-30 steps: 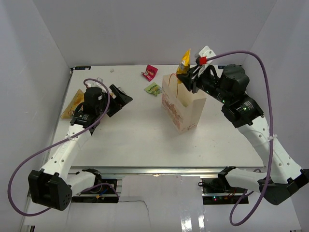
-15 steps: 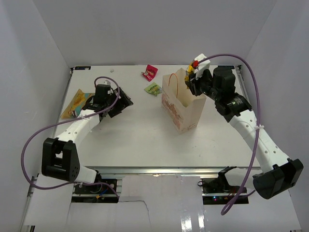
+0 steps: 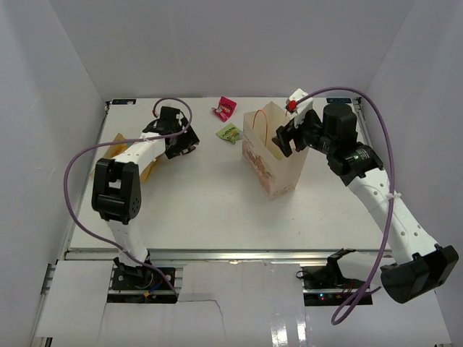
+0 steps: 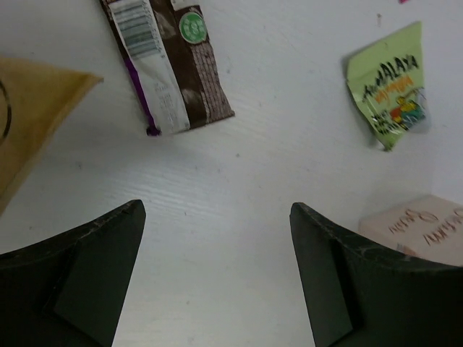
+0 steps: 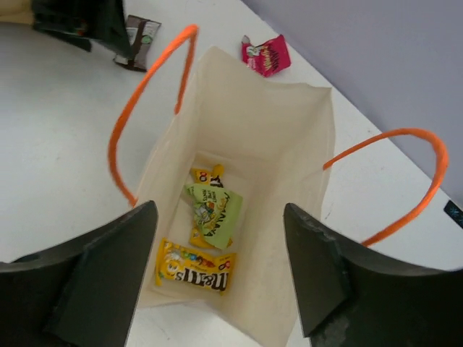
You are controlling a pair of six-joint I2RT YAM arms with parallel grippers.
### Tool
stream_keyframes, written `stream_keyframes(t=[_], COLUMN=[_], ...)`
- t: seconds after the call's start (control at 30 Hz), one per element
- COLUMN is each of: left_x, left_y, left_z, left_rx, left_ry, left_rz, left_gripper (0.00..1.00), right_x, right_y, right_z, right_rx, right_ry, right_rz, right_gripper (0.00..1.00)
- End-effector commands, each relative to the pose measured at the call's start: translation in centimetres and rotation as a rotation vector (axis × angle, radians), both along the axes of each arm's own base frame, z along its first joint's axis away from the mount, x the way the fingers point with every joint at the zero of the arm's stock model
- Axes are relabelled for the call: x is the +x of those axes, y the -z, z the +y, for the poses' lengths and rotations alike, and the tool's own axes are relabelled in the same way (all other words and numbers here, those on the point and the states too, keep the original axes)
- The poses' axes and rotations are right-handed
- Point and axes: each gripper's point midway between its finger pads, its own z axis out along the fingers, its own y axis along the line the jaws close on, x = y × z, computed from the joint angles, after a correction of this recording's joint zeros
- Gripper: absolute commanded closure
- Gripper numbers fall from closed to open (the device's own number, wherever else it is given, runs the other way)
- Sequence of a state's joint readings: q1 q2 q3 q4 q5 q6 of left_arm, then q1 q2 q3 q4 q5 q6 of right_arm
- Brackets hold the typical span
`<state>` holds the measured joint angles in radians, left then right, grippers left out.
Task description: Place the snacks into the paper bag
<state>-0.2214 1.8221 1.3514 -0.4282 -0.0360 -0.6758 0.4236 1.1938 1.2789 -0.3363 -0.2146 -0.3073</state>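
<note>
Room: white walls (image 3: 217, 43) are closing in the table on three sides.
Surface: a white table (image 3: 210, 210) is carrying the bag and some loose snacks.
Bag: the bag (image 3: 271, 155) is standing upright with its mouth open and its orange handles (image 5: 145, 94) arching up.
Inside the bag: two yellow packets (image 5: 195, 266) and a green packet (image 5: 213, 212) are lying on its floor.
Left of the bag: a loose green packet (image 4: 391, 94) is lying just beside it, with a pink packet (image 3: 226, 108) behind that. A brown packet (image 4: 170, 65) and a tan pouch (image 4: 29, 108) are lying farther left.
Right gripper (image 5: 217, 210): I am hovering it over the bag's mouth, jaws spread, pinching nothing.
Left gripper (image 4: 215, 210): I am holding it well left of the bag, over bare table, jaws spread wide and empty.
</note>
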Motion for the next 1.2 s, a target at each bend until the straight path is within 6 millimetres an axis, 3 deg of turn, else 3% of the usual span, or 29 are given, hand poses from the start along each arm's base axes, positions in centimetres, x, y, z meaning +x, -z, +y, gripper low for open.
stream_keyframes(t=[0.0, 0.03, 0.07, 0.1, 0.13, 0.17, 0.2, 0.23, 0.43, 0.53, 0.67, 0.73, 0.8, 0.83, 0.9, 0.93, 1.0, 1.03, 1.07, 1.1, 1.13, 1.17], left_x=[2.1, 2.7, 2.7, 4.1, 4.5, 4.3, 5.4, 5.3, 6.7, 6.1, 5.0, 4.5, 4.1, 4.4, 3.0, 3.3, 1.8, 1.0, -1.2, -1.5, -2.9, -4.1], left_y=[0.3, 0.6, 2.6, 1.8, 2.1, 4.0, 3.3, 4.8, 5.9, 7.0, 7.3, 6.7, 5.8, 3.8, 3.2, 0.1, -1.0, -4.3, -3.9, -5.4, -8.5, -9.5], left_z=[1.8, 2.1, 2.4, 2.7, 2.8, 3.0, 3.2, 3.2, 2.9, 3.0, 2.8, 2.7, 2.3, 1.9, 1.1, 0.5, -1.1, -2.2, -3.7, -4.6, -5.5, -6.3], left_rx=[0.108, 0.125, 0.151, 0.171, 0.186, 0.209, 0.214, 0.229, 0.239, 0.246, 0.234, 0.227, 0.212, 0.195, 0.161, 0.125, 0.049, -0.002, -0.081, -0.123, -0.165, -0.203], left_ry=[-0.055, -0.065, -0.073, -0.097, -0.100, -0.110, -0.125, -0.119, -0.103, -0.094, -0.079, -0.059, -0.028, -0.015, 0.042, 0.064, 0.153, 0.200, 0.289, 0.334, 0.388, 0.437], left_rz=[0.029, 0.038, 0.092, 0.070, 0.079, 0.130, 0.113, 0.151, 0.163, 0.194, 0.215, 0.201, 0.182, 0.129, 0.114, 0.023, -0.027, -0.108, -0.097, -0.163, -0.246, -0.278], left_gripper=[0.09, 0.09, 0.09, 0.09, 0.09, 0.09, 0.09, 0.09, 0.12, 0.20, 0.41, 0.53, 0.57, 0.60, 0.63, 0.65, 0.66, 0.66, 0.66, 0.67, 0.67, 0.67], right_x=[-3.4, -3.8, -4.1, -4.5, -4.6, -4.7, -4.9, -4.9, -5.1, -5.1, -5.3, -5.4, -5.5, -5.7, -6.2, -6.5, -7.9, -9.1, -9.6, -10.0, -10.4, -10.7], right_y=[-3.1, -3.1, -3.2, -3.3, -3.1, -3.1, -3.0, -2.9, -2.2, -2.2, -2.1, -2.2, -2.3, -2.5, -2.6, -2.8, -2.8, -2.7, -2.6, -2.5, -2.3, -2.3], right_z=[0.6, 0.6, 0.5, 0.4, 0.2, -0.1, -0.3, -0.7, -1.6, -1.9, -2.0, -2.0, -1.9, -1.9, -1.5, -1.3, -0.3, 0.5, 0.8, 1.1, 1.6, 1.9], right_rx=[-0.007, -0.009, -0.009, -0.009, -0.010, -0.009, -0.006, -0.003, 0.012, 0.020, 0.037, 0.042, 0.048, 0.050, 0.058, 0.055, 0.076, 0.096, 0.107, 0.123, 0.146, 0.178], right_ry=[-0.174, -0.186, -0.194, -0.201, -0.195, -0.190, -0.189, -0.181, -0.163, -0.154, -0.158, -0.158, -0.171, -0.177, -0.211, -0.235, -0.329, -0.399, -0.432, -0.455, -0.484, -0.490], right_rz=[-0.087, -0.087, -0.089, -0.095, -0.090, -0.089, -0.088, -0.083, -0.060, -0.054, -0.042, -0.042, -0.041, -0.046, -0.044, -0.050, -0.035, -0.013, 0.002, 0.023, 0.054, 0.102], right_gripper=[0.16, 0.11, 0.07, 0.01, 0.03, 0.05, 0.05, 0.06, 0.06, 0.06, 0.06, 0.06, 0.05, 0.06, 0.05, 0.05, 0.05, 0.05, 0.04, 0.03, 0.02, 0.01])
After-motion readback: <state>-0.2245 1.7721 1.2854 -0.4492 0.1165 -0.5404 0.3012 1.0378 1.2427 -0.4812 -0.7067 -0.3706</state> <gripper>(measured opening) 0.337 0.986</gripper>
